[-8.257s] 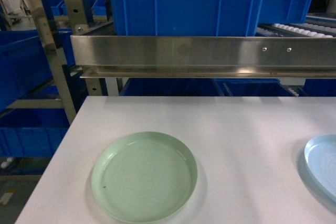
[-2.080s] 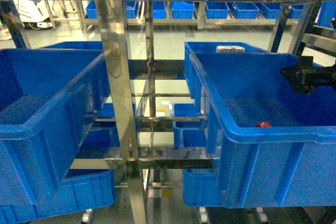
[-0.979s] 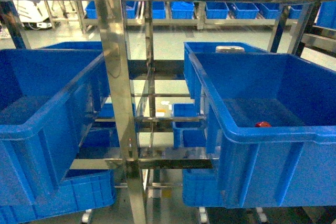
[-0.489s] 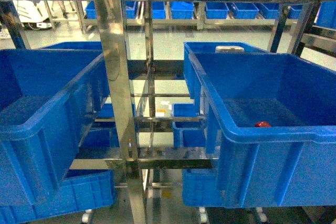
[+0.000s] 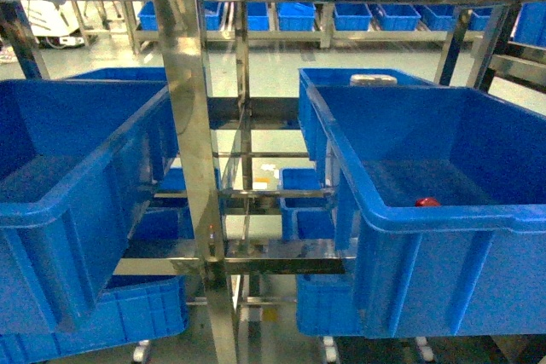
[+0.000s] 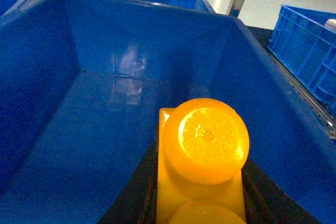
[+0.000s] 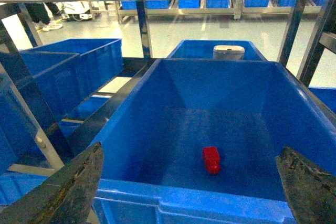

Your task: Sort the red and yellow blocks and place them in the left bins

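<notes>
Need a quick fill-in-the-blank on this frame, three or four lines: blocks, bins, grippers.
1. The red block lies on the floor of the ____ of the two big blue crates in the head view.
2. The left gripper is shut on the ____ block, held above the left crate.
3. The right gripper holds nothing; its jaws are ____.
4. The floor of the left crate shows ____ blocks lying on it.

Missing words: right; yellow; open; no

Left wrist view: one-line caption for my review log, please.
Left gripper holds the yellow two-stud brick above the bare floor of a deep blue crate.
</notes>
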